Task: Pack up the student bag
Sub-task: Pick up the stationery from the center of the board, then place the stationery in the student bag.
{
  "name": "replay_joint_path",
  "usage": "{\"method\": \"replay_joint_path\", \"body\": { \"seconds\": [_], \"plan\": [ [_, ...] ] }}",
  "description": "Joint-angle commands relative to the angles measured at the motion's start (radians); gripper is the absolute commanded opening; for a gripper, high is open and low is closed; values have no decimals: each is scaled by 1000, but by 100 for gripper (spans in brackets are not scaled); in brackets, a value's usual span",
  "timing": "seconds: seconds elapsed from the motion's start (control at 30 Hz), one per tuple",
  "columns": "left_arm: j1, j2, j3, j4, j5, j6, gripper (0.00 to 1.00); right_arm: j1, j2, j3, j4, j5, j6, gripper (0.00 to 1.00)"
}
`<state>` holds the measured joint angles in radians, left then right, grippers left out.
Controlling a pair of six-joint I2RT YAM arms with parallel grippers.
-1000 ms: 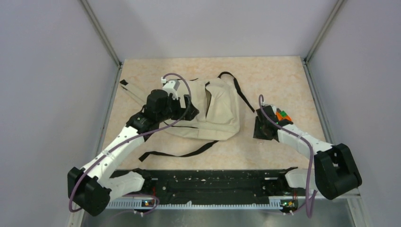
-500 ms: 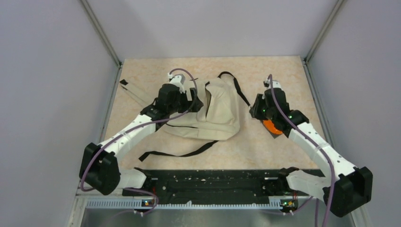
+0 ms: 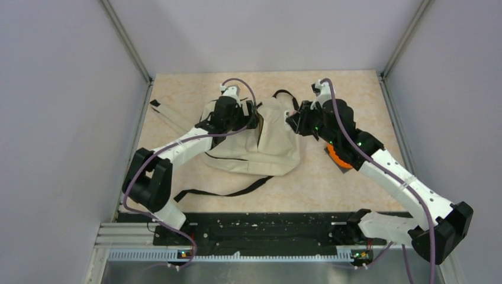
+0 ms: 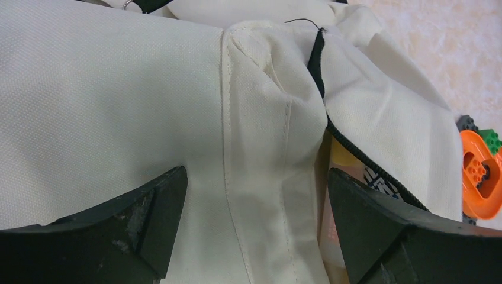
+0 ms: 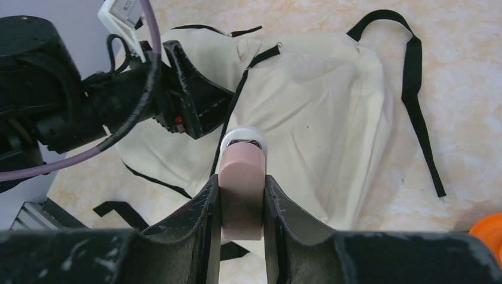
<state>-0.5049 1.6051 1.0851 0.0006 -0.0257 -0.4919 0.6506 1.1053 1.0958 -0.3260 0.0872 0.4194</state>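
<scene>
Top external view is showing that the right gripper, which was working low at the right side of the beige speckled table a second ago, is now reaching over the right edge of the large beige canvas student bag. The bag is lying flat in the middle of the table. Right wrist view is showing this claw clenched on a small pale pink container with a white top, so the picking seems done and the carrying is going on. The left gripper has also advanced up the bag and is hanging released, jaws wide, grasping nothing, beside the black zipper line. Room is getting tight, since both claws are coming near each other above the bag, while the orange plastic toy is lying just under the right arm.
</scene>
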Motion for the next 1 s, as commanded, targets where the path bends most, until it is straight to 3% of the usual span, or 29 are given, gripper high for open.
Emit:
{"method": "replay_joint_path", "body": {
  "seconds": [0.0, 0.27, 0.33, 0.5, 0.97],
  "plan": [
    [-4, 28, 35, 81, -76, -14, 93, 19, 2, 58, 93, -18, -11, 0],
    [-26, 28, -36, 251, -144, -56, 93, 73, 26, 22, 195, -27, 12, 0],
    [-31, 29, -38, 265, -157, -41, 89, 95, 48, 24, 228, -30, 11, 0],
    [-31, 29, -29, 227, -205, 1, 58, 154, 110, 34, 297, -2, -23, 0],
    [-31, -97, -97, 229, -82, 61, 4, 204, 272, 29, 485, 58, -84, 0]
  ]
}}
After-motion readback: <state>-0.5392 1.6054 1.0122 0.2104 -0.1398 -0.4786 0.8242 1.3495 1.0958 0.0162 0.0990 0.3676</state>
